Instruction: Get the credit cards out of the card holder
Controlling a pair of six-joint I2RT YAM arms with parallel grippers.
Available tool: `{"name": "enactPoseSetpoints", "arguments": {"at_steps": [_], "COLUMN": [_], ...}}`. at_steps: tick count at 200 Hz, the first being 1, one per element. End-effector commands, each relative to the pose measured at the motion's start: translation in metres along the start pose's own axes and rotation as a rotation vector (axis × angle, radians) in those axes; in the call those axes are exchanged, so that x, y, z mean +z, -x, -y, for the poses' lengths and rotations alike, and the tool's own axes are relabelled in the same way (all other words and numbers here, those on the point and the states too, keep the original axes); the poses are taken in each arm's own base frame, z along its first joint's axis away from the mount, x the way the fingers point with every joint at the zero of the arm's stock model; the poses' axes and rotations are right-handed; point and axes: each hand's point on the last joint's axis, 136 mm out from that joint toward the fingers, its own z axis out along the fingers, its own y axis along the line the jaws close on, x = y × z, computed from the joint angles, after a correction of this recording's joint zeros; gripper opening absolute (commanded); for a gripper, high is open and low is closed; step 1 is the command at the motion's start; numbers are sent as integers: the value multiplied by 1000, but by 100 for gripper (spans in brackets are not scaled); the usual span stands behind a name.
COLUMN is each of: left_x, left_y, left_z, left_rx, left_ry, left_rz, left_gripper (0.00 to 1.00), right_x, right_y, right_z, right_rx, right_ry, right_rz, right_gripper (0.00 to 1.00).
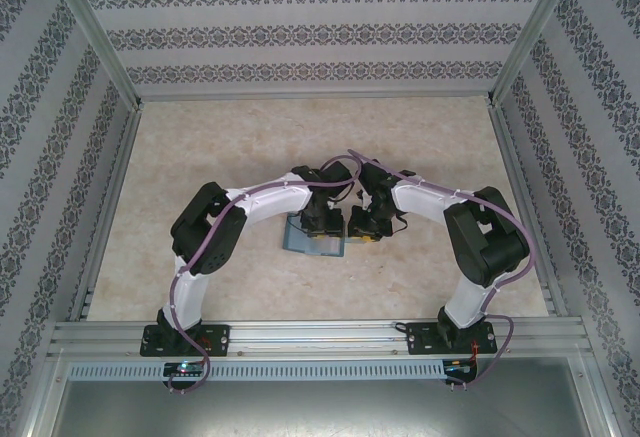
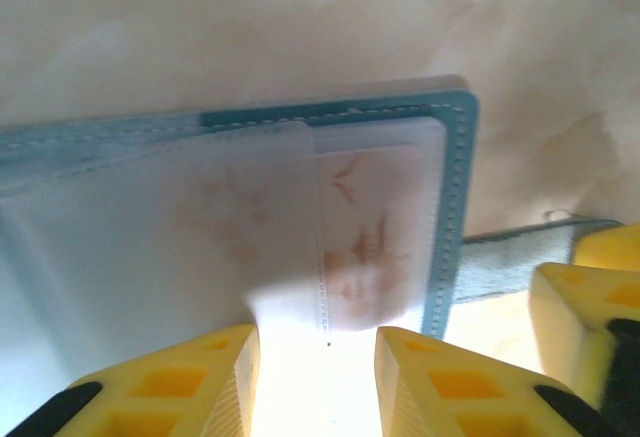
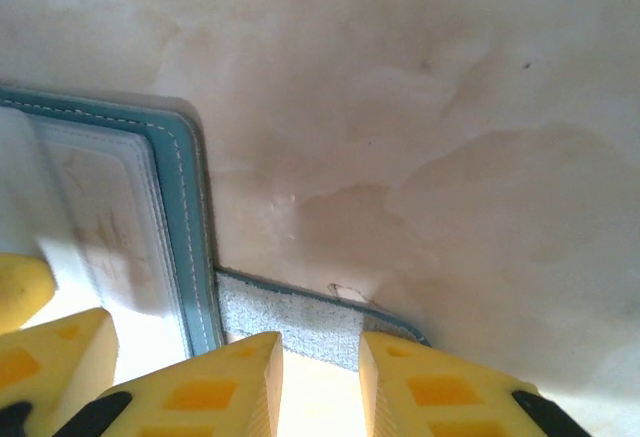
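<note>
The teal card holder (image 1: 313, 237) lies open on the table, under my left gripper. In the left wrist view its frosted pockets (image 2: 250, 217) face up, and a pale credit card (image 2: 375, 217) with faint brown marks shows through the right pocket. My left gripper (image 2: 317, 342) hovers over the holder's near edge, jaws apart, with only glare between them. The strap tab (image 3: 300, 317) sticks out from the holder's stitched edge (image 3: 190, 217). My right gripper (image 3: 320, 347) stands right above that tab, jaws apart, and its yellow fingers (image 2: 590, 307) also show beside the tab in the left wrist view.
The beige marbled tabletop (image 1: 450, 147) is fenced by aluminium rails (image 1: 310, 332) at the front and patterned walls (image 1: 300, 37) at the back and sides. Both arms arch inward and meet over the table's middle.
</note>
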Motion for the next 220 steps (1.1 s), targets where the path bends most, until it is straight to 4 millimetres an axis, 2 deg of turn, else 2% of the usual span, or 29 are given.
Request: {"name": "enactPoseSetpoints", "arguments": {"at_steps": [1, 68, 114, 140, 165, 182, 220], "left_x": [-4, -22, -21, -21, -18, -13, -5], "left_y": [-3, 2, 2, 3, 4, 4, 4], "left_z": [-34, -40, -40, -14, 9, 19, 28], "left_rx": [24, 104, 117, 99, 49, 22, -17], "left_ry": [174, 329, 339, 188, 34, -40, -122], "left_rz": [-21, 7, 2, 21, 30, 18, -1], "left_gripper": [38, 43, 43, 41, 32, 27, 23], "right_x": [5, 5, 5, 4, -1, -7, -14], "right_y": [0, -1, 0, -1, 0, 1, 0], "right_z": [7, 8, 7, 8, 7, 4, 5], "right_rx": [1, 2, 2, 3, 6, 9, 11], "right_ry": [-25, -27, -25, -27, -23, -8, 0], "right_rz": [-23, -25, -25, -23, -6, 11, 29], "right_gripper": [28, 28, 28, 28, 28, 27, 26]}}
